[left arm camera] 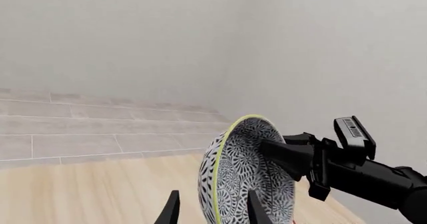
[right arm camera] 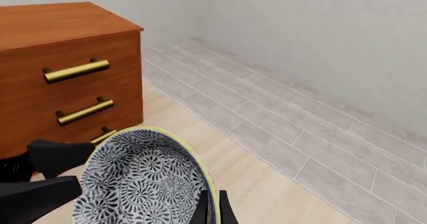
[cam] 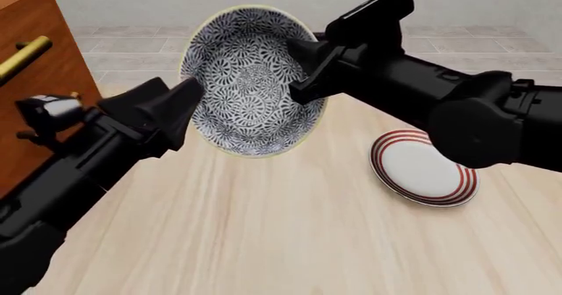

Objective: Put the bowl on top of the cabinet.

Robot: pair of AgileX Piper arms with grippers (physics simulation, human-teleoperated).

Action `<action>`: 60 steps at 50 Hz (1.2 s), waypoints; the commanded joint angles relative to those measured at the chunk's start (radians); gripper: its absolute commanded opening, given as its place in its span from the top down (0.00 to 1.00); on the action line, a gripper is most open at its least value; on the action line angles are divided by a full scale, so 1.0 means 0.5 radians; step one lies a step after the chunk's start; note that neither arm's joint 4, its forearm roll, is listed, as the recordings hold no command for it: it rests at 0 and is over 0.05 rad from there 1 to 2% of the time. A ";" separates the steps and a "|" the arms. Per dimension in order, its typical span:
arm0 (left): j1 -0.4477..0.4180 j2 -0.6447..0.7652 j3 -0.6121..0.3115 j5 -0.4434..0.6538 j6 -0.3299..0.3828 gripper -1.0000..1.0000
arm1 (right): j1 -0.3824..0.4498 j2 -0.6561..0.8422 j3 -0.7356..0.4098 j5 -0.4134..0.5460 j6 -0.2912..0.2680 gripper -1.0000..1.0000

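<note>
The bowl (cam: 250, 81) hangs above the table (cam: 290, 236), cabinet (cam: 35, 78) to its left, plate (cam: 423, 168) to its right.

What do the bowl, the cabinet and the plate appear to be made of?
Bowl: probably glazed ceramic, judging by its dense printed black-and-white pattern and pale yellowish rim.
Cabinet: reddish-brown wood look, smooth faces; its bar handles look like brass.
Plate: likely glazed ceramic, plain white with red rings.

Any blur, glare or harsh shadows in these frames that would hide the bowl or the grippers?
Front view: sharp, flat even light, no glare; the bowl reads clearly between the left gripper and right gripper, and the plate casts only a faint shadow. Left wrist view: crisp, bowl cut off by the frame edge. Right wrist view: crisp, cabinet evenly lit.
</note>
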 commanded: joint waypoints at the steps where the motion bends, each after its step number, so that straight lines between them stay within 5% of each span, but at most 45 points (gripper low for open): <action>1: -0.006 0.115 -0.011 -0.073 -0.011 0.00 | 0.003 -0.026 -0.012 0.007 0.006 1.00; 36: -0.058 0.262 -0.071 -0.150 -0.005 0.00 | 0.022 -0.037 -0.015 0.013 0.020 1.00; 37: -0.049 0.258 -0.069 -0.153 -0.009 1.00 | 0.022 -0.039 -0.015 0.013 0.020 1.00; 60: -0.005 0.258 -0.044 -0.197 -0.028 1.00 | 0.032 -0.057 -0.013 0.023 0.037 1.00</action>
